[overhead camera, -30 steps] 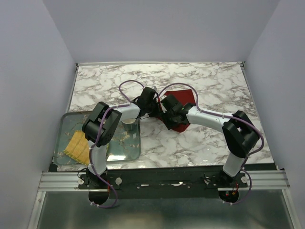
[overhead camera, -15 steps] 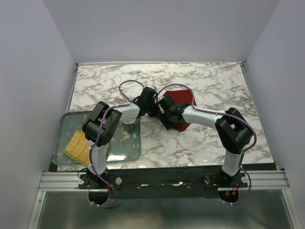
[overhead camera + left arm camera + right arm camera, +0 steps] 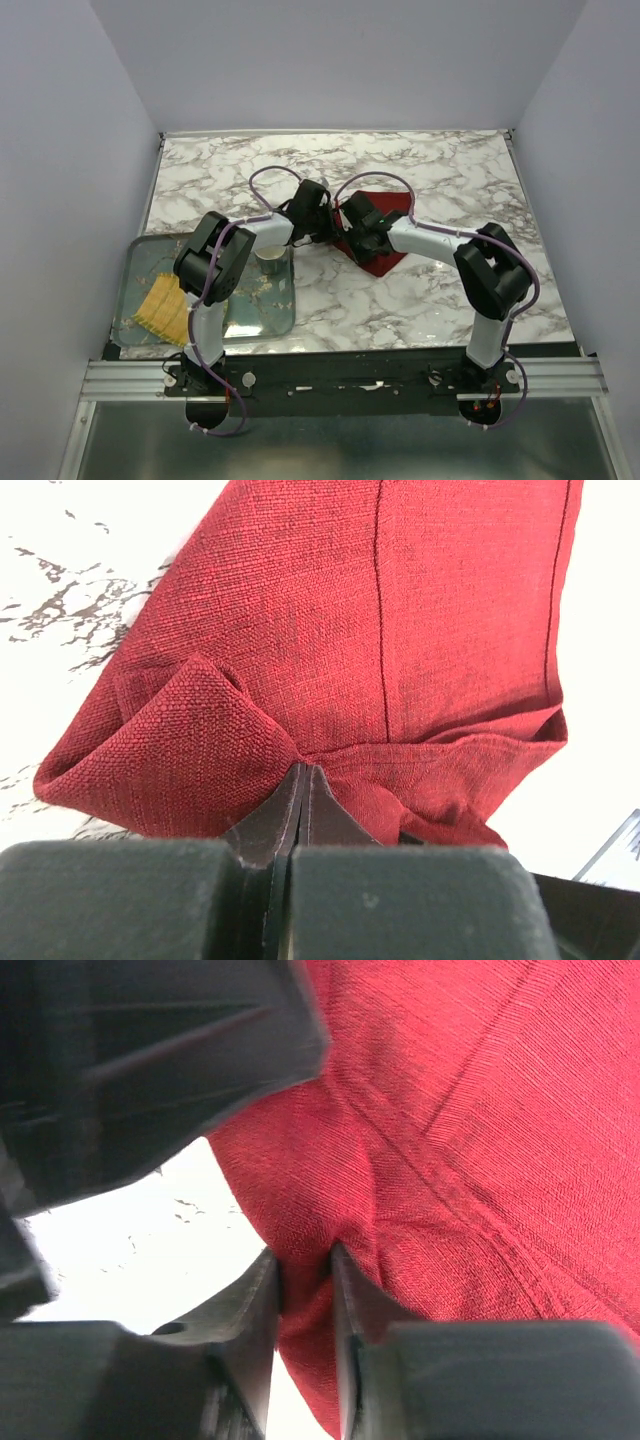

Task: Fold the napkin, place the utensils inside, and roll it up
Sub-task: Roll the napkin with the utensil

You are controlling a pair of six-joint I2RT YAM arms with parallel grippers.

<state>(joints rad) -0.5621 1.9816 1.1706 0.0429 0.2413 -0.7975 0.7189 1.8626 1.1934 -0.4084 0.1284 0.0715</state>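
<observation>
Left wrist view: we see the left hand [image 3: 303,772] clamped tight, its two fingers meeting on a raised fold of the napkin [image 3: 400,630]. The napkin lies spread on the marble tabletop [image 3: 60,570] ahead of the hand. In the right wrist view, the right hand [image 3: 305,1265] stands only narrowly parted, with a ridge of the red cloth pinched between its fingers. The dark bulk at upper left there is the left hand. From the top external view, we find both hands meeting at the napkin's left edge, near the middle of the tabletop, with most of the cloth lying to their right. At the left, a tray [image 3: 135,290] holds a yellow mat [image 3: 165,308], with a small cup [image 3: 270,258] at its far right corner, apart from the napkin.
</observation>
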